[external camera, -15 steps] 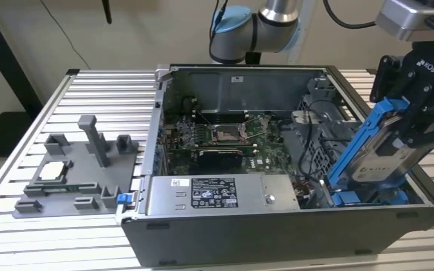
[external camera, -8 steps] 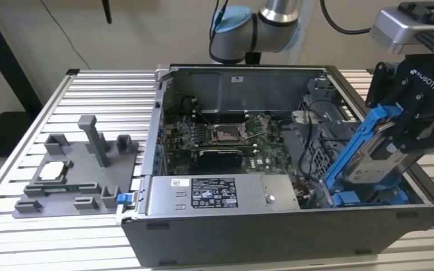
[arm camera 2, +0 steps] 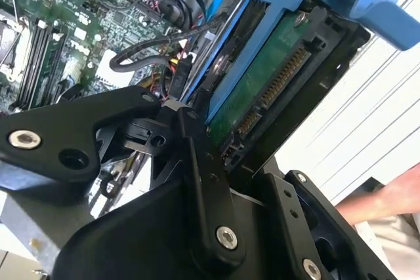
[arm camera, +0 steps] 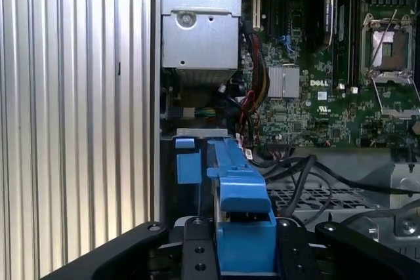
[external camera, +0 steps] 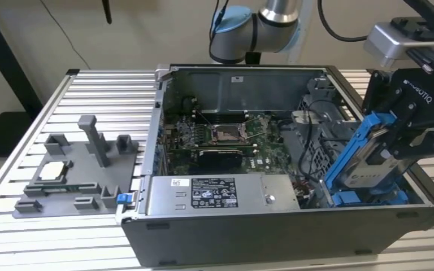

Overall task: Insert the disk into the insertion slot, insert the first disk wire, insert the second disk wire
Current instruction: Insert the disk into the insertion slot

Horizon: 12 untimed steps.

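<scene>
**Gripper and disk at the drive bay.** I hold the disk [external camera: 364, 172], tilted steeply in its blue carrier, with the gripper [external camera: 389, 151]. The fingers [external camera: 417, 141] are clamped on the disk's upper part. Its lower end reaches into the open computer case [external camera: 277, 237] at the exterior view's right, at the blue mouth of the insertion slot [external camera: 375, 197]. I cannot tell whether they touch. The case stands on the ribbed worktop [external camera: 89, 84].

Your exterior view looks down on the open case [external camera: 277, 237]; both wrist views peer closely past the jaws at its motherboard [arm camera: 315, 96] [arm camera 2: 65, 18].
</scene>
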{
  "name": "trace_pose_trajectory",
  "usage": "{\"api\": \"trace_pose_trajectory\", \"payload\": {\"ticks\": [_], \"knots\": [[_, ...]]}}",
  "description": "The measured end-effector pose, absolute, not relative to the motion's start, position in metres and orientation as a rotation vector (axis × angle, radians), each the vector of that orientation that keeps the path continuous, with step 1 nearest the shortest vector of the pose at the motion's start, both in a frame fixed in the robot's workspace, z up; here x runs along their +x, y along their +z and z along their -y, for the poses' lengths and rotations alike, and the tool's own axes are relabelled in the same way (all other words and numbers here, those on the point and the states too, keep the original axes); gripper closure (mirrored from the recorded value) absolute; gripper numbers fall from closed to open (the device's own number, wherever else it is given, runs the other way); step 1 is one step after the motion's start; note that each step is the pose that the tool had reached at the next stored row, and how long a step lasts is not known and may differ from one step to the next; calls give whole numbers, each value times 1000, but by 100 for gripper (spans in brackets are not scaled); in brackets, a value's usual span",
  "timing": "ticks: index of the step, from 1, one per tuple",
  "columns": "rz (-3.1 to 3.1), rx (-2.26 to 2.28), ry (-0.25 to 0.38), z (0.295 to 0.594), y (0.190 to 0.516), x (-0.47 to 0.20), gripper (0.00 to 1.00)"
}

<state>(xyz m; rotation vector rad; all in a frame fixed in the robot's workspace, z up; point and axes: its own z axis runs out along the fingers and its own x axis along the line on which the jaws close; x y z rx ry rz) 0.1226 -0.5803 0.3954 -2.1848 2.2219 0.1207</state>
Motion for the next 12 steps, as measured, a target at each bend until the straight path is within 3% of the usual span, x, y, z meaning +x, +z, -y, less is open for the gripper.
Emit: {"api": "trace_pose_trajectory", "payload": {"ticks": [6,7,12], "knots": [[-2220,-2184,124,580,386,123,100],[-2220,-2184,123,580,387,123,0],[-2221,-2184,124,580,399,123,0]]}}
